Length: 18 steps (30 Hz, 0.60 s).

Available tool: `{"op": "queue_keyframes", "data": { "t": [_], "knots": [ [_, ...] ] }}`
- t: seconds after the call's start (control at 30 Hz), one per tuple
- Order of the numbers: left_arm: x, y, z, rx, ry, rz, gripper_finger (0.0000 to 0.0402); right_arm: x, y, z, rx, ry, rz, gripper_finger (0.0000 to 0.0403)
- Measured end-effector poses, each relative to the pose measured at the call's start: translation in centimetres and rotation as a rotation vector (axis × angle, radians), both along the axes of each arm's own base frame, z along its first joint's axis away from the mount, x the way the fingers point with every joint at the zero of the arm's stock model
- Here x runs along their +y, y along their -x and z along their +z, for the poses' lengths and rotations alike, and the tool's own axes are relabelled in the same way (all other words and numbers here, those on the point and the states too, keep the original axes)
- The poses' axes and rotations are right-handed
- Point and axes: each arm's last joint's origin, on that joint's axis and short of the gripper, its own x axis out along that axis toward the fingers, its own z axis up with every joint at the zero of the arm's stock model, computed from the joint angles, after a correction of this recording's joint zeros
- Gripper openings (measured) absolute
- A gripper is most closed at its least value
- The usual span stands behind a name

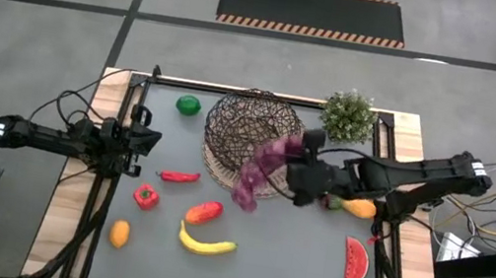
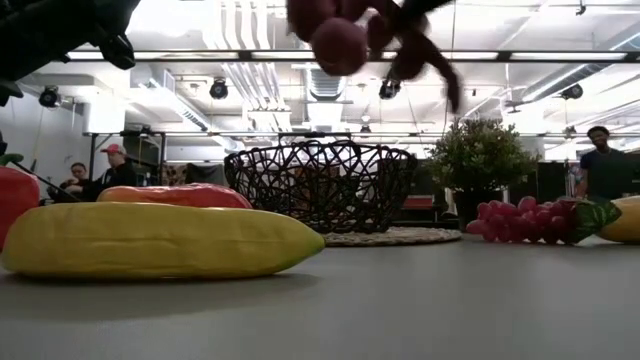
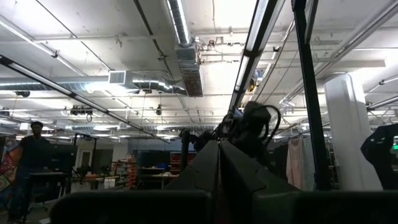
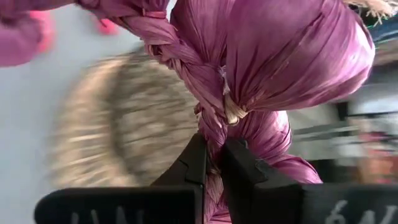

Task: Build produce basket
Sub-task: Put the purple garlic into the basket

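Industrial lab: exposed ceiling ducts (image 3: 186, 59)

No readable text, label, brand or number shows in these views except partly readable markings on the right gripper's fingers

You see the purple bunch (image 1: 258, 171) smeared with blur, covering part of the mat (image 1: 219, 166). In the low view its top is cut off by the edge, and the red pepper (image 2: 12, 205) is cropped at the side.

The purple braided bunch (image 4: 273, 68) looks like matt, fibrous dried husk, the basket (image 2: 320, 185) is dark woven wire on a rough woven tan mat (image 2: 395, 237), the banana (image 2: 160, 240) is smooth matt plastic, and the table (image 1: 307, 268) is flat grey with pale wood edges.
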Motion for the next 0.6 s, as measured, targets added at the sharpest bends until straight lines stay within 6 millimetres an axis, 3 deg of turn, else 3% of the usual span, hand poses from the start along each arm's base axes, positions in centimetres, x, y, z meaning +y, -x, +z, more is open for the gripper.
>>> {"op": "queue_keyframes", "data": {
  "t": [0.13, 0.27, 0.6],
  "knots": [
    [0.0, 0.0, 0.0, 0.0, 0.0, 0.001, 0.0, -2.2, -2.3, 1.2, -0.106, 0.162, -0.131, 0.0018],
    [0.1, 0.0, 0.0, 0.0, 0.012, 0.023, 0.0, -5.4, -4.3, 1.0, -0.095, 0.146, -0.115, 0.0018],
    [0.1, 0.0, 0.0, -0.001, 0.022, 0.039, 0.0, -14.9, -7.7, -4.3, -0.012, -0.074, -0.205, 0.0018]
  ]
}}
